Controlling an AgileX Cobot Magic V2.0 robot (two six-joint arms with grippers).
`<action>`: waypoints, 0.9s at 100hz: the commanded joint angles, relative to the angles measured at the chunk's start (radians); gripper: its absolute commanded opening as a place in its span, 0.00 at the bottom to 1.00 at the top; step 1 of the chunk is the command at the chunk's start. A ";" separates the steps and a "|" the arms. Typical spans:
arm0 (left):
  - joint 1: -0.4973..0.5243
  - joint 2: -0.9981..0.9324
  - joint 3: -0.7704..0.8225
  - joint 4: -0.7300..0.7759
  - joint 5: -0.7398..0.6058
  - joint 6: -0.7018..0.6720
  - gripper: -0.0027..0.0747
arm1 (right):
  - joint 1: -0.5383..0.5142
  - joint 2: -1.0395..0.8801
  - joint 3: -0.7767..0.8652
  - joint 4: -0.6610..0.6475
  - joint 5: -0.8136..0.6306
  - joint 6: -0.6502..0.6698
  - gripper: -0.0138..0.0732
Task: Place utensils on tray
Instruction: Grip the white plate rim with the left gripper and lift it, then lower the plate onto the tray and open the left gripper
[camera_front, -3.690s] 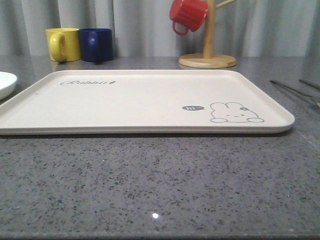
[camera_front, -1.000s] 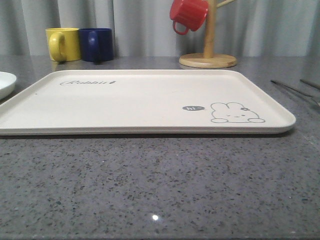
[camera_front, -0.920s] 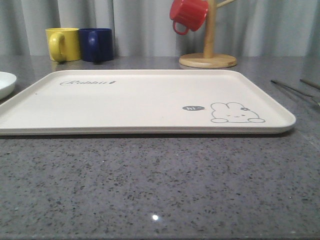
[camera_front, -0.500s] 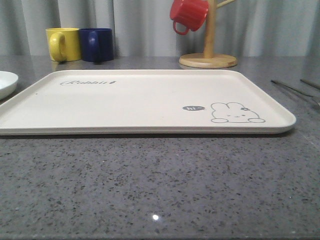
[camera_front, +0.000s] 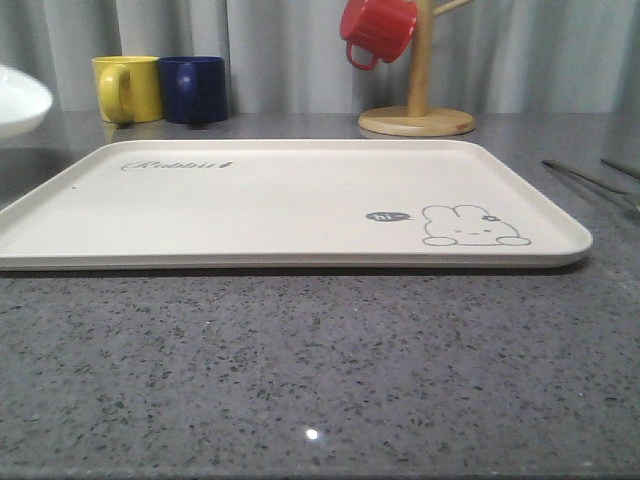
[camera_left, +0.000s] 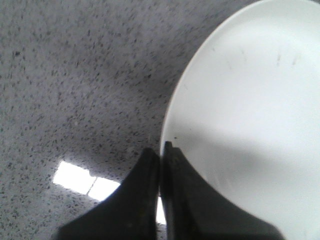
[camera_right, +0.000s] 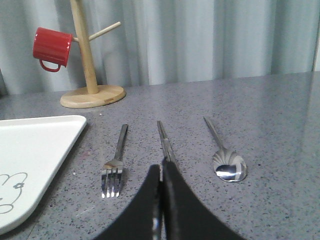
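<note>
Tray (camera_front: 280, 200), cream with rabbit drawing, sits mid-table and carries no utensil; in the right wrist view its corner (camera_right: 35, 150) lies off to the side of the right gripper (camera_right: 161, 172) on which the fork rests.

White plate (camera_left: 250, 115) is up off the table at the far-left edge of the front view (camera_front: 20, 100), its shadow on the granite below. Left gripper (camera_left: 161, 150) is pinched on the plate's rim, one finger either side of the edge. So the left arm is busy with the plate and well apart from the utensils.

Utensils lie on bare table beyond the tray's right edge, in a row ahead of the right gripper, all three roughly parallel, long axes running away from it. Knife is dead ahead, near end just beyond the fingertips and in line with them. Fork (camera_right: 115, 165) lies beside them on the tray side, tines toward the gripper, handle away. Spoon (camera_right: 225, 157) lies on the other side, bowl toward the gripper.

Right gripper's fingers are pressed together, nothing between them, hovering above the table.

Judgement: the right arm is the nearer one for any utensil. The knife looks the likely first pick; the fingers need to part, then drop straight ahead across the knife, and the carry goes sideways past the fork to the tray.
</note>
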 joint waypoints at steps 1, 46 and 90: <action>-0.047 -0.076 -0.036 -0.069 -0.049 0.051 0.01 | -0.006 -0.017 -0.001 0.001 -0.079 -0.010 0.07; -0.389 0.010 -0.036 -0.097 -0.052 0.124 0.01 | -0.006 -0.017 -0.001 0.001 -0.079 -0.010 0.07; -0.438 0.110 -0.036 -0.093 -0.121 0.176 0.13 | -0.006 -0.017 -0.001 0.001 -0.079 -0.010 0.07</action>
